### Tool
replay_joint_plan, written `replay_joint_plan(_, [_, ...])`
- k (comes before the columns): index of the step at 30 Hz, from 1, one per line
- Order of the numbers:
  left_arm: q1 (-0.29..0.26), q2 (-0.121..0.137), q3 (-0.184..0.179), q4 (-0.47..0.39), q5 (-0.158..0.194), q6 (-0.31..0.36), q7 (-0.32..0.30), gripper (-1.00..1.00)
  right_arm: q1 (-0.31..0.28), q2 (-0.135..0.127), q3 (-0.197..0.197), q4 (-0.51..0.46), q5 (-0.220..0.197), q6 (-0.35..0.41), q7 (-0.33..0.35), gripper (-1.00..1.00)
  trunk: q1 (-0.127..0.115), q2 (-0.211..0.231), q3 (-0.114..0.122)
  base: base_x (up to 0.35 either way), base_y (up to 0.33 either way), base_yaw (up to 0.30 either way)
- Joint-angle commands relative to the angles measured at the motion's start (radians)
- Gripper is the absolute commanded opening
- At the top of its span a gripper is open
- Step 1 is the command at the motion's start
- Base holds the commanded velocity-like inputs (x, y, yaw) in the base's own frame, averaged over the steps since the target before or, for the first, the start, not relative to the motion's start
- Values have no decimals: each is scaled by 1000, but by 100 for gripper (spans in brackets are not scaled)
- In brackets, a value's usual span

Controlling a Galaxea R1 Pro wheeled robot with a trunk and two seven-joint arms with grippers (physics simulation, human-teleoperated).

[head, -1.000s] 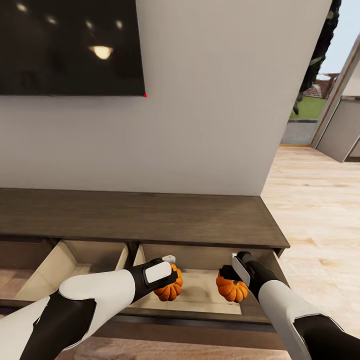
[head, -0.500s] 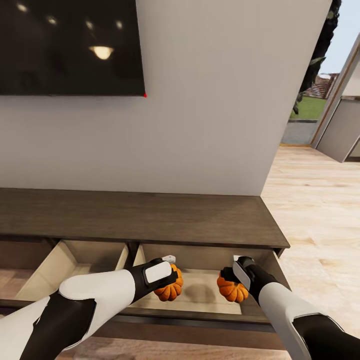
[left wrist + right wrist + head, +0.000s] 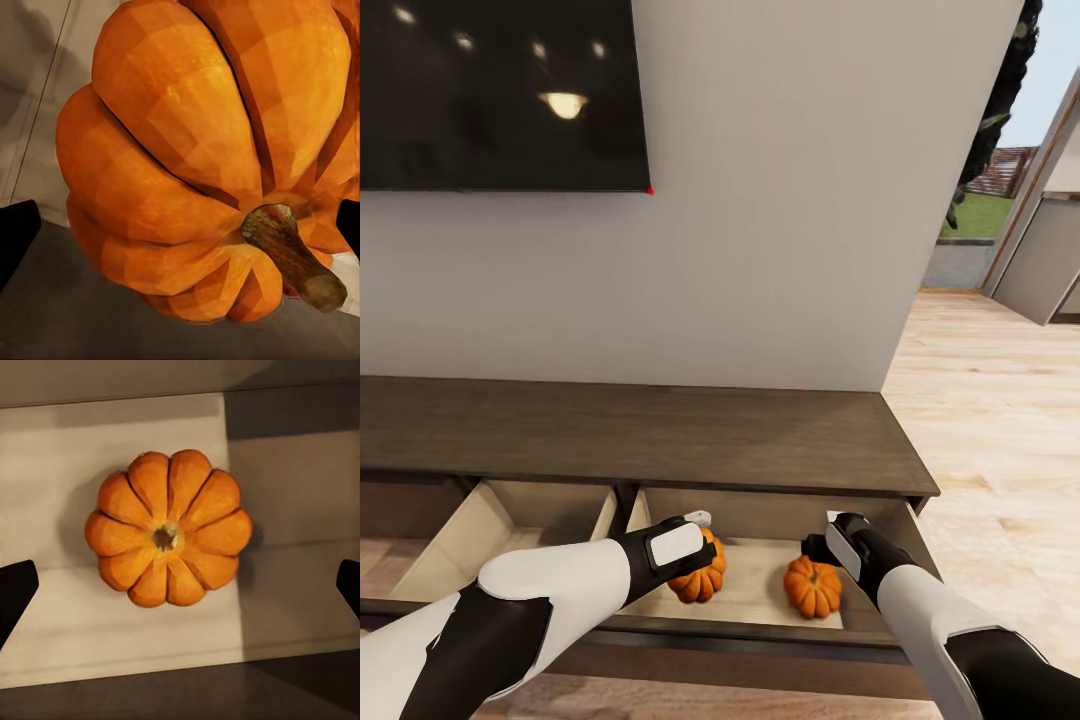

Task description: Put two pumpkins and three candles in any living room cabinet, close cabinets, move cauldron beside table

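Right pumpkin (image 3: 812,587): lying upright on the floor of the cabinet's (image 3: 660,430) open right drawer (image 3: 760,585). Your right gripper (image 3: 830,545) hangs above it, jaws spread wide. Left pumpkin (image 3: 698,575): clamped in your left gripper (image 3: 695,545) over that same drawer.

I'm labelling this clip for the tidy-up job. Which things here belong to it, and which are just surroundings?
Belong to the job:
- pumpkin in the left tool
- pumpkin lying in the open drawer, below the open right tool
- cabinet with its drawers open

Just surroundings:
- dark wall screen
- wooden floor
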Motion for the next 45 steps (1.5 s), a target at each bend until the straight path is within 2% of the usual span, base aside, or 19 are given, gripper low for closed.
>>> replay_joint_plan(1, [-1,0,-4,-1,0,5,3,100,0,0,7,-2,-11,4,-8,100,0,0,-1,0,0,0])
replay_joint_plan(14, [-1,0,-3,-1,0,5,4,100,0,0,6,-7,-12,5,-9,100,0,0,-1,0,0,0])
replay_joint_plan(31, [-1,0,-3,-1,0,-4,8,100,0,3,6,-13,-12,11,-11,100,-65,119,52,0,0,0])
replay_joint_plan(34, [-1,0,-4,-4,0,-52,8,100,0,2,6,-17,-12,13,-11,100,-77,140,62,0,0,0])
replay_joint_plan(36, [-1,0,-4,-9,0,-116,7,100,0,1,6,-28,-12,15,-11,100,-85,154,68,0,0,0])
replay_joint_plan(38, [-1,0,-4,-17,0,-136,6,100,0,1,6,-31,-12,16,-11,100,-92,168,74,0,0,0])
replay_joint_plan(45, [-1,0,-4,-26,0,-155,6,100,0,1,5,-31,-12,21,-12,100,-92,168,74,0,0,0])
